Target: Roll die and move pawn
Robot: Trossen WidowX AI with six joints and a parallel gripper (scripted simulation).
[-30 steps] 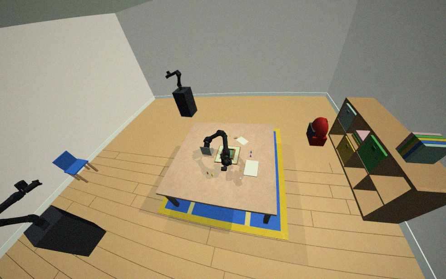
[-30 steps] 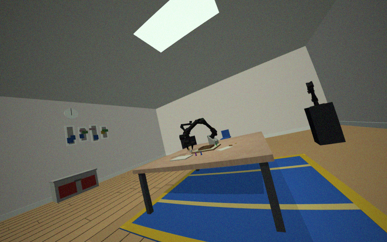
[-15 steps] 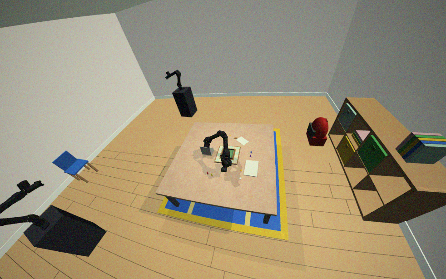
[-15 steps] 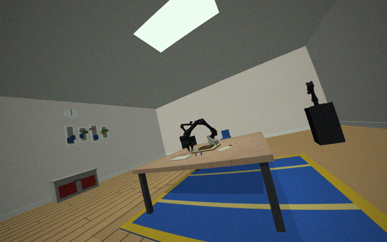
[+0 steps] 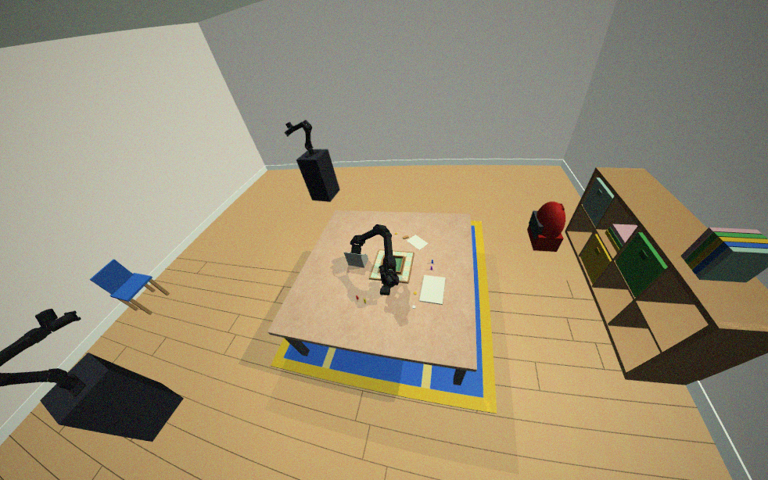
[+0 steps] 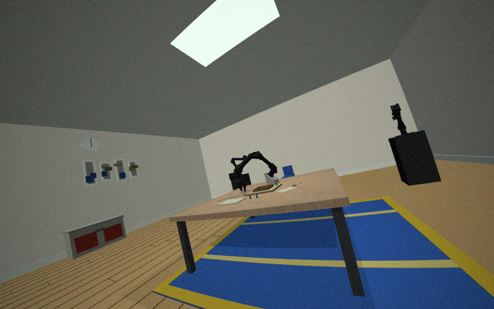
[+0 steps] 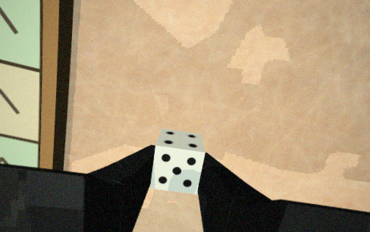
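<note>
My gripper (image 5: 385, 291) (image 6: 243, 191) (image 7: 177, 155) is shut on the white die, low over the table beside the board. The die (image 7: 177, 170) sits between both fingertips in the wrist view, with a five-pip face toward the camera and a four-pip face beyond it. The board (image 5: 408, 268) (image 7: 19, 91) lies next to the gripper, and arrow marks show on its squares in the wrist view. Its dice tray (image 5: 399, 264) (image 6: 262, 188) has a green floor and brown walls, partly hidden by the arm. A green pawn (image 6: 276, 184) stands at the board's far side; the arm hides that spot in the top view.
A red piece (image 5: 357, 297) and a yellowish piece (image 5: 364, 301) stand near the gripper. A blue piece (image 5: 432, 261) (image 6: 257, 196) and a purple piece (image 5: 431, 268) (image 6: 250, 196) stand across the board. Pale sheets (image 5: 432, 289) (image 5: 418, 241) lie on the table.
</note>
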